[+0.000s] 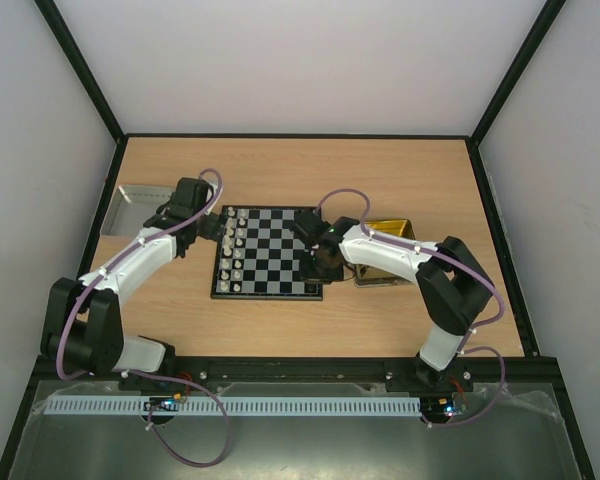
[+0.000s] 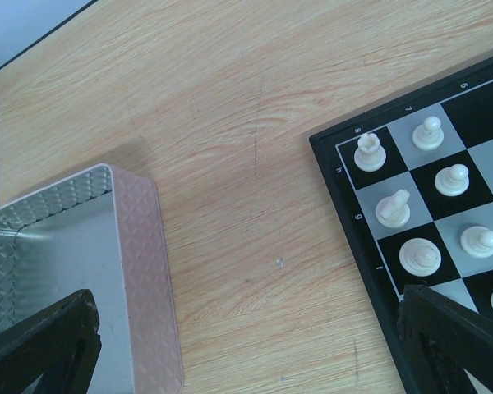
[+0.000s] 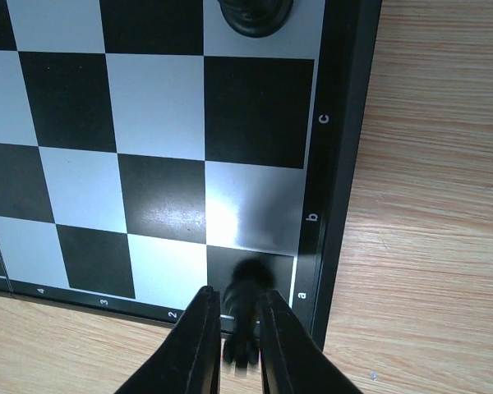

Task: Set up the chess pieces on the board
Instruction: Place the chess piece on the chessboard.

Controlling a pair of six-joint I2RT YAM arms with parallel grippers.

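The board (image 1: 280,262) lies in the middle of the table, with white chess pieces (image 1: 234,250) filling its left two columns. My right gripper (image 3: 237,294) is shut on a blurred black piece (image 3: 245,316) over the board's near right corner square, beside the letter a. Whether that piece touches the square I cannot tell. Another black piece (image 3: 255,12) stands further along the same edge. My left gripper (image 2: 246,353) is open and empty above bare table, between the silver tray and the board's frame (image 2: 353,213). Several white pieces, among them a rook (image 2: 369,153), show in the left wrist view.
A shallow silver tray (image 1: 138,205) sits at the back left, its rim (image 2: 148,271) just left of my left gripper. A yellow-tinted tray (image 1: 392,232) lies right of the board, partly under the right arm. White walls enclose the table.
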